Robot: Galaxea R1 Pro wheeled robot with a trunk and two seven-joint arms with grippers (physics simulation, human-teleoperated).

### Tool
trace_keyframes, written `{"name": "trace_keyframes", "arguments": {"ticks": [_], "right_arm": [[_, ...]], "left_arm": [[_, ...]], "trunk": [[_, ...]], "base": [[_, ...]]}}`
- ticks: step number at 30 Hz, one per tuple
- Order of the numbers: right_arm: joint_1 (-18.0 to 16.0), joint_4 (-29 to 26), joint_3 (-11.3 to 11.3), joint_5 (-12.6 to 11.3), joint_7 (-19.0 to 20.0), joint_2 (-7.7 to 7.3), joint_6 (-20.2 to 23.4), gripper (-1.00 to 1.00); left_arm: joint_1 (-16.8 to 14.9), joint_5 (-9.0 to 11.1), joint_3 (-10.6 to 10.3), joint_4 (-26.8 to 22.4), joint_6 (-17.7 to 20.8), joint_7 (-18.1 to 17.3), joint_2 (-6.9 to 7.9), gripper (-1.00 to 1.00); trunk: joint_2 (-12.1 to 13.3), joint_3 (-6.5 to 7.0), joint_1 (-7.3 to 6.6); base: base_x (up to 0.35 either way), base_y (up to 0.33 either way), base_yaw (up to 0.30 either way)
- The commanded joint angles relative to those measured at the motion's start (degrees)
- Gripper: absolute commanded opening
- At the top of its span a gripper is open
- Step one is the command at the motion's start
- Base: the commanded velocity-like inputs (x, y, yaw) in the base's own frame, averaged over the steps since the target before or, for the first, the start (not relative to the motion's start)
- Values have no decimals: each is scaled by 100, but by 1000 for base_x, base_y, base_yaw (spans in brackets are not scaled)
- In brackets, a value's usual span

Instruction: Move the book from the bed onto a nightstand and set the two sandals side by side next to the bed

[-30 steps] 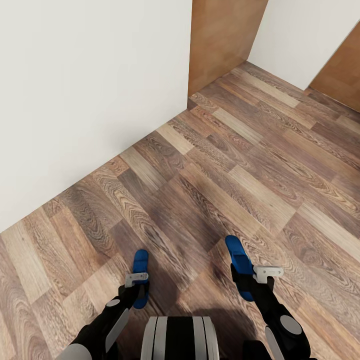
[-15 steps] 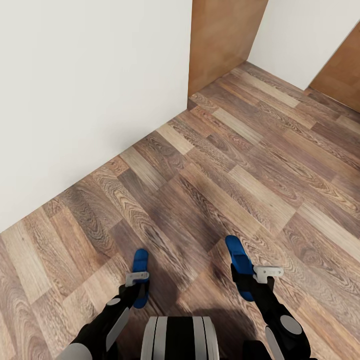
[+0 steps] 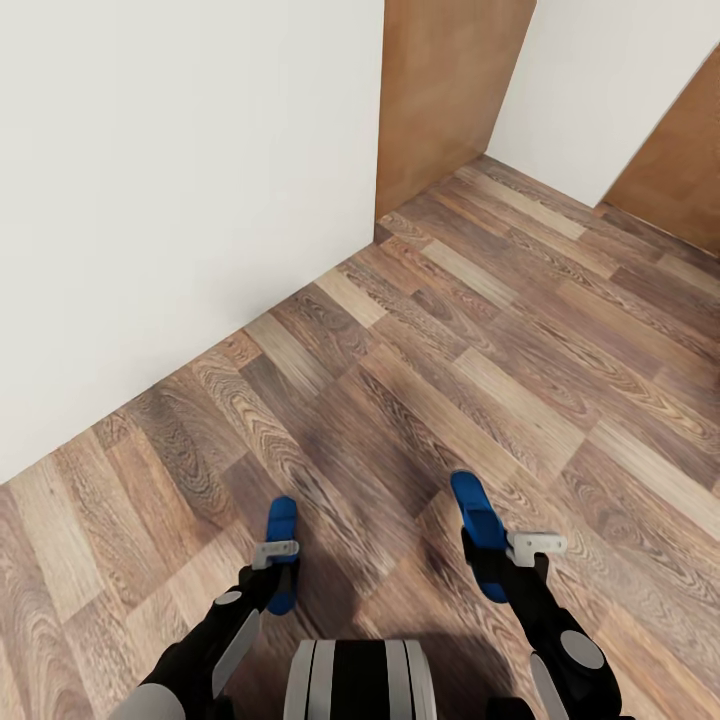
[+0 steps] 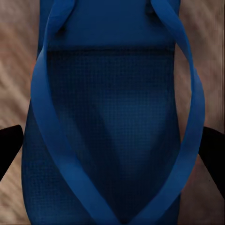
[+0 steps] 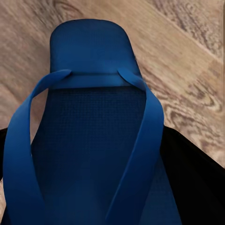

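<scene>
The whole head view has shifted, which marks a move of the camera, not of the room. The white wall (image 3: 180, 200) meets the wood-plank floor (image 3: 470, 380) at a line that sits lower at the left edge than a second ago. The brown panel (image 3: 440, 90) at the corner ends lower down, and the second brown panel (image 3: 675, 160) at the far right has slid downward. Less floor shows ahead of the left sandal (image 3: 282, 522) and the right sandal (image 3: 478, 520).
</scene>
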Motion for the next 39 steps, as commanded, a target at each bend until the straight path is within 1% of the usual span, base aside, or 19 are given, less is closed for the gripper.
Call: {"name": "trace_keyframes", "arguments": {"ticks": [1,10,13,16,19,24,39], "right_arm": [[-2,-8,16,-47,-50,-6,26,-100],[1,-8,9,-49,-42,-13,26,-100],[2,-8,1,-66,30,-14,28,-100],[0,-10,-29,-87,225,-15,31,-100],[0,-14,-59,-97,635,-15,29,-100],[3,-16,-77,-99,840,-15,24,-100],[6,-17,-96,-102,869,1,26,-100]], "left_arm": [[-1,60,-34,-13,25,49,6,-100],[2,60,-34,-11,43,49,6,-100],[4,60,-34,-9,49,49,6,-100],[3,60,-34,-10,52,49,6,-100],[4,60,-34,-6,54,49,6,-100],[5,60,-34,-3,55,49,6,-100],[6,60,-27,-10,55,55,4,-100]], "trunk": [[0,20,-3],[12,219,-26],[16,286,-34],[20,352,-42],[24,418,-50],[31,529,-62],[51,862,-101]], "base": [[0,0,0],[0,0,0],[0,0,0],[0,0,0],[0,0,0],[0,0,0],[0,0,0]]}}
